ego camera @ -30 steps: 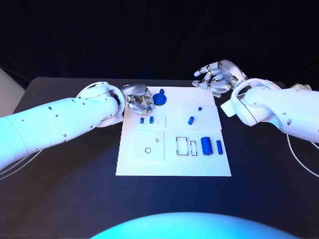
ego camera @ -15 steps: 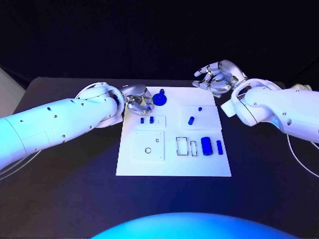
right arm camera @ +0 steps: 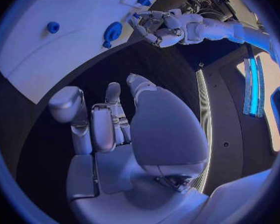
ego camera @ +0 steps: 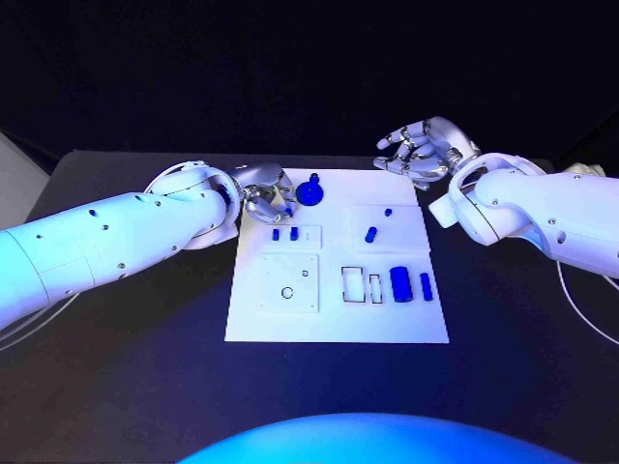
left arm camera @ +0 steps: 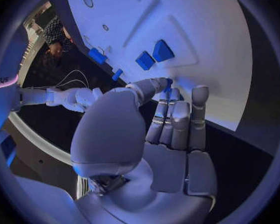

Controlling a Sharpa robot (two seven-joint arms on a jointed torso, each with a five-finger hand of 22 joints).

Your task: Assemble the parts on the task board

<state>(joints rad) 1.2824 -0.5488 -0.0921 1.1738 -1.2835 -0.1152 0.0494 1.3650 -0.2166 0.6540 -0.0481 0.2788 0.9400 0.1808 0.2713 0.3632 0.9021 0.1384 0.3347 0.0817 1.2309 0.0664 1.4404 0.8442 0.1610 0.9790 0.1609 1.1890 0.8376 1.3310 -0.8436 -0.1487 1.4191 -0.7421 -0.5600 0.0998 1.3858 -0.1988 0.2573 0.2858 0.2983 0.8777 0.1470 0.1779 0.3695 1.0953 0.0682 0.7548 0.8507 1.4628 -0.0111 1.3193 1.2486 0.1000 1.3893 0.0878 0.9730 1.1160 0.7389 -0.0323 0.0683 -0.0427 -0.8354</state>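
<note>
Barely anything has moved over the last second: the left hand (ego camera: 268,200) has crept a touch nearer the far left corner of the white task board (ego camera: 337,324), and the right hand (ego camera: 423,150) has stayed where it was. On the left, that left hand pinches a thin blue part (left arm camera: 168,88) between thumb and fingertips, just beside the round blue part (ego camera: 312,194) standing at the board's far edge. Other blue parts (ego camera: 400,283) lie farther right on the board, while the right hand hovers off the far right corner, fingers loosely curled and apart, holding nothing.
</note>
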